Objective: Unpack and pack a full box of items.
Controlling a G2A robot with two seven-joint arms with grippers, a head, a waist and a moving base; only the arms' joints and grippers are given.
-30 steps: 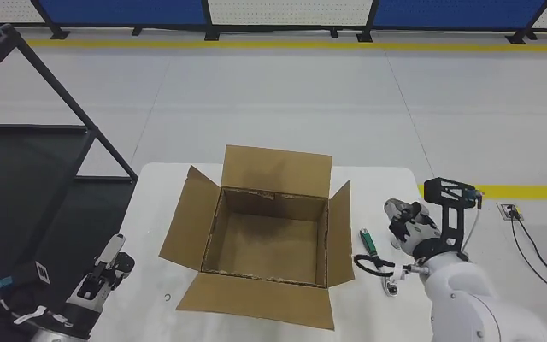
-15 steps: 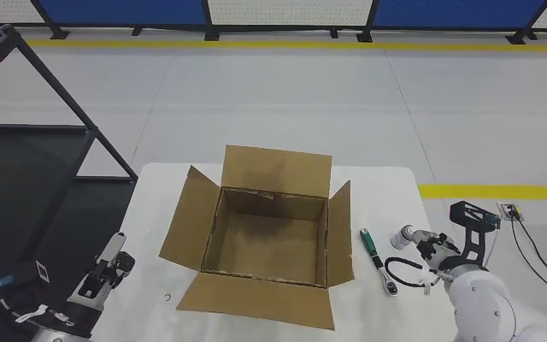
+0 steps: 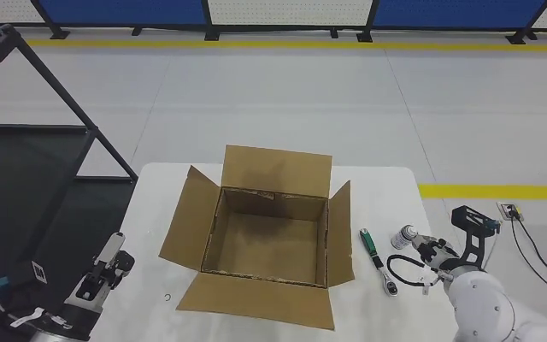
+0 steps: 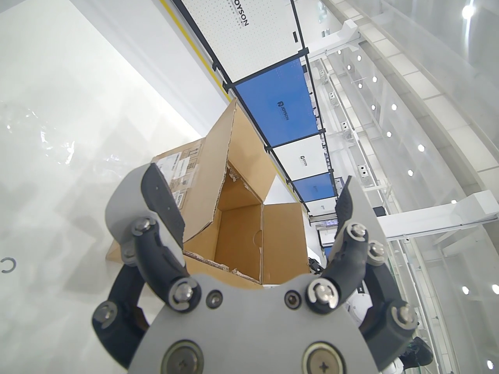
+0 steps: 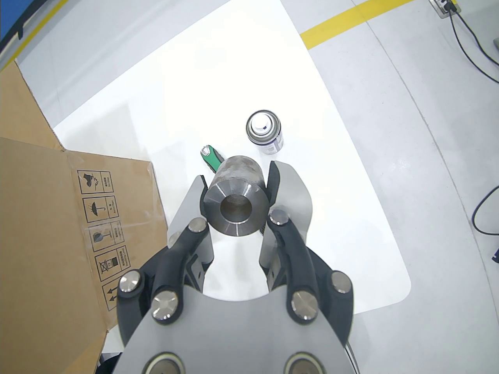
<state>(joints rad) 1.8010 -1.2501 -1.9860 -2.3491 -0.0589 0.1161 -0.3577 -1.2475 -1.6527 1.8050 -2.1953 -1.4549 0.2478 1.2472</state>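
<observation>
A: Box (image 3: 267, 244) first. Where does it sit?

B: In the middle of the surface (image 3: 162, 197), all four flaps folded out, its inside showing plain cardboard. Both my claws are outside it, one on each side.

A: Your right claw?

B: My right claw (image 5: 236, 175) is off the box's right flap, near the surface's right edge. Its fingers (image 5: 275, 180) are clamped on a steel cylinder (image 5: 234, 204), one pad on each side, the bored end facing my wrist. I cannot tell whether the cylinder touches the surface. The box's right wall, printed with handling symbols, lies just beside that claw.

A: What lies around it?

B: A can (image 5: 264, 131) stands upright just beyond the fingertips, apart from them. A green-handled ratchet (image 3: 377, 259) lies flat between the can and the box's right flap. From my wrist, its handle end pokes out from behind the cylinder.

A: And the left?

B: My left claw (image 4: 253, 204) is by the surface's left edge, toward the near side, fingers spread wide apart. It points toward the box, which sits apart from it. From that wrist I look past a flap into the box's far inner corner.
</observation>
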